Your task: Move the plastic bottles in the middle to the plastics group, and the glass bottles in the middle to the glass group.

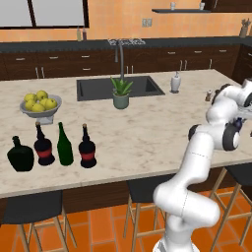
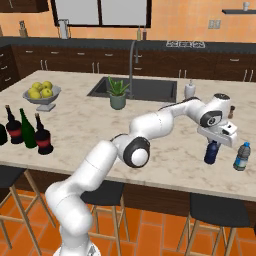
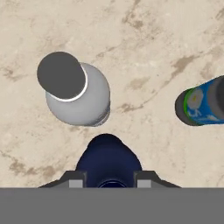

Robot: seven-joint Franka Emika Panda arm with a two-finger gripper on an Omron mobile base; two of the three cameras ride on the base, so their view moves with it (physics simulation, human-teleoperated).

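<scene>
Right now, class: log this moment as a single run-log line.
gripper: shut on small dark-blue plastic bottle | position: beside grey-white dark-capped bottle | marble counter | glass group: far left

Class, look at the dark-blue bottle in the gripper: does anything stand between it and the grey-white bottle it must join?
Nothing visible does. The dark-blue bottle, held by the gripper, has bare counter between it and the grey-white bottle beside it.

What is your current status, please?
Gripper shut on dark-blue bottle. Bottle upright, beside grey-white bottle. Nothing in the way.
</scene>
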